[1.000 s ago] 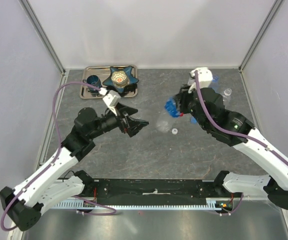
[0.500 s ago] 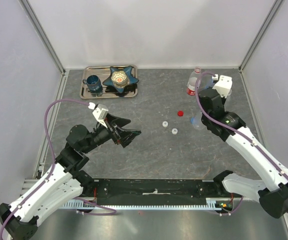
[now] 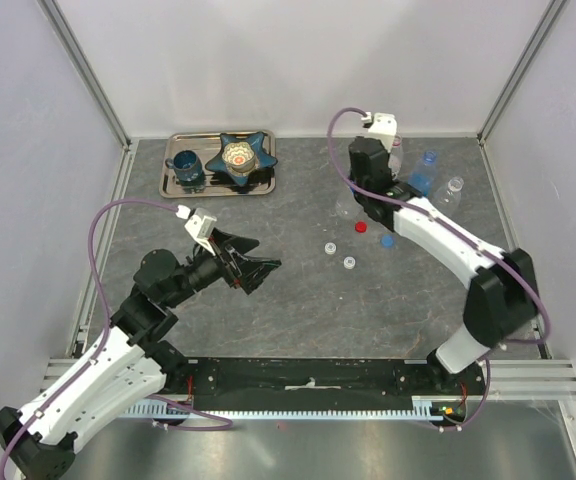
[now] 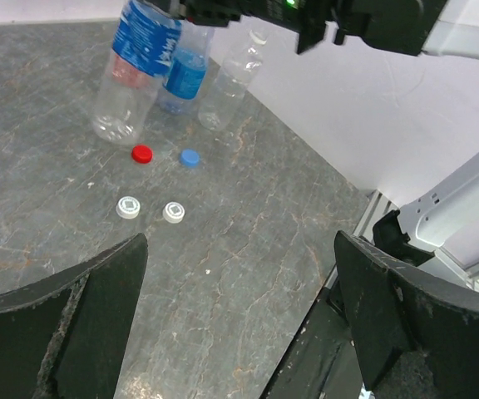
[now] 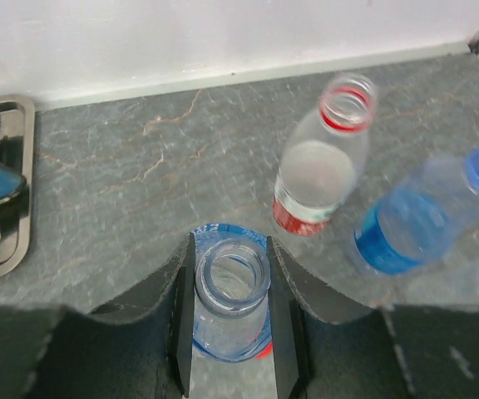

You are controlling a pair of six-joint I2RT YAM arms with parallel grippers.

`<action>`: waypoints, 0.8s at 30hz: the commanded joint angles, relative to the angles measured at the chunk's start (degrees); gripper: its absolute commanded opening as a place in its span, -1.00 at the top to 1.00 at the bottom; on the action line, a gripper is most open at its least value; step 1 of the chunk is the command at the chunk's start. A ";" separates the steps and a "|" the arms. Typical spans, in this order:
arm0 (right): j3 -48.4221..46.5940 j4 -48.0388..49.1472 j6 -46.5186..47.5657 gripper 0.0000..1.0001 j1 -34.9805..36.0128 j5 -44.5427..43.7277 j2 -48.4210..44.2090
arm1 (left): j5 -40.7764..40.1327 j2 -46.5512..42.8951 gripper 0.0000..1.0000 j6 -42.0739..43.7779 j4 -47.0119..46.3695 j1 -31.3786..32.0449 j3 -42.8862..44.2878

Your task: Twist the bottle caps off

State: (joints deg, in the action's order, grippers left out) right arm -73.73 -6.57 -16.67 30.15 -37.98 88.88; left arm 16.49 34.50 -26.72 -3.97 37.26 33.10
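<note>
All four caps are off and lying on the table (image 3: 268,320): red cap (image 3: 360,226), blue cap (image 3: 387,240), a white cap (image 3: 330,248) and a second white cap (image 3: 349,262) just in front of those. Red and whites haven't budged in the last half second. The big change is your right arm: it swung from the right side over to the back middle. The right gripper (image 5: 230,312) is now pinching an open blue-labelled bottle (image 5: 231,278) at the neck, tilted, just behind the red cap. The red-labelled bottle (image 5: 327,158), blue bottle (image 5: 422,216) and clear bottle (image 3: 453,190) stand back right. Your left gripper (image 4: 239,299) sits where it was, fingers spread wide.
</note>
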 commanded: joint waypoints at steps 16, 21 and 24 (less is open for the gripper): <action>-13.10 14.65 7.53 1.00 -0.09 0.01 21.60 | -2.69 4.17 -0.99 1.67 -0.87 0.01 1.88; -13.37 13.42 7.09 0.88 -0.01 0.80 22.04 | -2.96 3.73 -0.99 1.85 -0.78 0.01 1.44; -11.97 12.98 5.95 0.75 -0.09 0.97 21.07 | -2.52 3.12 -0.99 1.50 -0.69 0.01 0.91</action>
State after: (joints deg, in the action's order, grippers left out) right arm -85.14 6.66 -9.21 30.13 -37.93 109.89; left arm 14.98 38.85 -25.89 -3.16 37.26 33.12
